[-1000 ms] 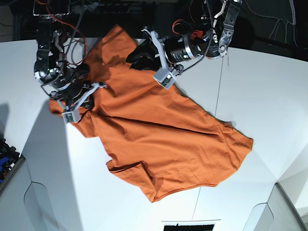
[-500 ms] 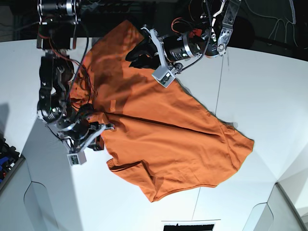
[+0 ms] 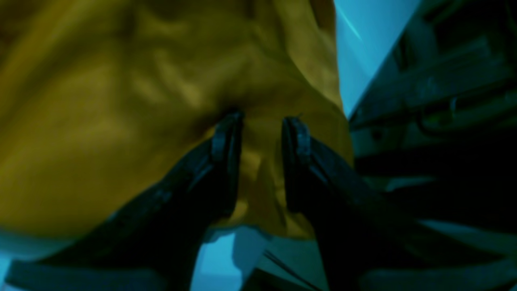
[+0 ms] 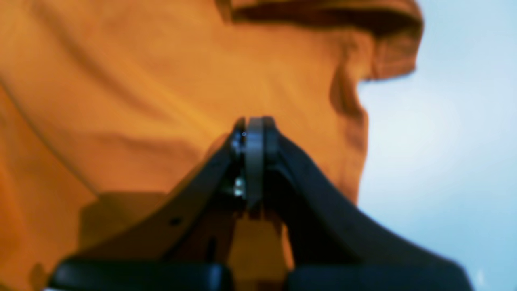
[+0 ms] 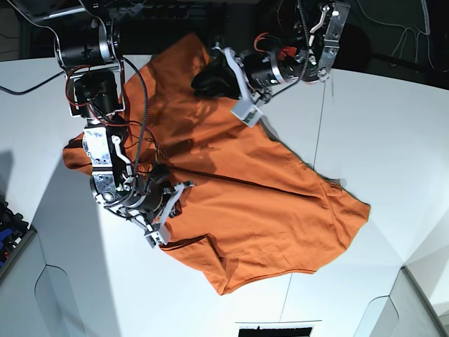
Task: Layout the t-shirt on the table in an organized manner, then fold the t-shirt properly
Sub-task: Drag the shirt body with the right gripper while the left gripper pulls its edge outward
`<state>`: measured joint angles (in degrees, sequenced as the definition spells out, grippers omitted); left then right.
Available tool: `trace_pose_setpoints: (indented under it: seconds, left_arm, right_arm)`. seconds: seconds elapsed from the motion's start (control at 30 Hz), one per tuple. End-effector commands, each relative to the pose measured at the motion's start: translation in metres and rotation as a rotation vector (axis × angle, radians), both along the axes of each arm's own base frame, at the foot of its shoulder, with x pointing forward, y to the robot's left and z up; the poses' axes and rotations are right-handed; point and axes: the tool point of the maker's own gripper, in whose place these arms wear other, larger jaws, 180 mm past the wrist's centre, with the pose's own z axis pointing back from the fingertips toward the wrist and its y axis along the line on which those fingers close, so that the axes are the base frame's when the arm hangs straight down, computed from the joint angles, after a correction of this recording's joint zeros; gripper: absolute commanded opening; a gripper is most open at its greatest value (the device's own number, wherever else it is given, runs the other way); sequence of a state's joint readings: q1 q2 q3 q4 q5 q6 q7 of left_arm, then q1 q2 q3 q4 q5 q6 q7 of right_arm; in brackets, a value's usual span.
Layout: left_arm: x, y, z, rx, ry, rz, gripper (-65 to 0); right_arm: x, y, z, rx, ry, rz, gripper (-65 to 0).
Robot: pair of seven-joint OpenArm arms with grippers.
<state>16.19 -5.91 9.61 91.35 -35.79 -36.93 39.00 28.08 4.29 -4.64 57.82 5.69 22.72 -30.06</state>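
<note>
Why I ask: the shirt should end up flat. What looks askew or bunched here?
The t-shirt lies crooked on the table, creased, with one edge rolled under near the right gripper. The left gripper hovers part open above the far part, holding nothing. Nothing looks torn.

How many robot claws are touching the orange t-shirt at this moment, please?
At most 1. The left claw hovers part open over the far part of the t-shirt, holding nothing. The right claw is shut and lies over the shirt's near-left part; whether it pinches fabric is unclear.
</note>
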Motion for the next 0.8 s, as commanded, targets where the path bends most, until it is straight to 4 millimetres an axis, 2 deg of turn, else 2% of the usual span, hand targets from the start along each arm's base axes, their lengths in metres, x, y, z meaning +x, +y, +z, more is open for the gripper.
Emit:
trace_pose_setpoints:
  seconds: [0.0, 0.33, 0.47, 0.63, 0.77]
  left_arm:
    - [0.006, 0.02, -0.008, 0.065, 0.006, 0.03, -43.9]
    - [0.029, 0.123, -0.027, 0.21, 0.03, 0.18, -43.9]
    - [0.049, 0.156, -0.022, 0.271, -0.002, 0.201, -43.9]
    - [0.074, 0.199, -0.024, 0.352, -0.006, 0.222, -43.9]
    - [0.103, 0.229, -0.018, 0.391, -0.014, 0.26, -43.9]
  right_arm:
    - [0.015, -0.011, 0.018, -0.005, -0.054, -0.013, -65.0]
    - [0.006, -0.071, 0.007, -0.077, 0.032, -0.067, -65.0]
    - [-0.015, -0.076, -0.005, -0.053, 0.119, -0.071, -65.0]
    - [-0.061, -0.066, -0.022, -0.035, 0.144, -0.047, -65.0]
    - [-0.095, -0.057, -0.018, 0.033, 0.119, -0.049, -65.0]
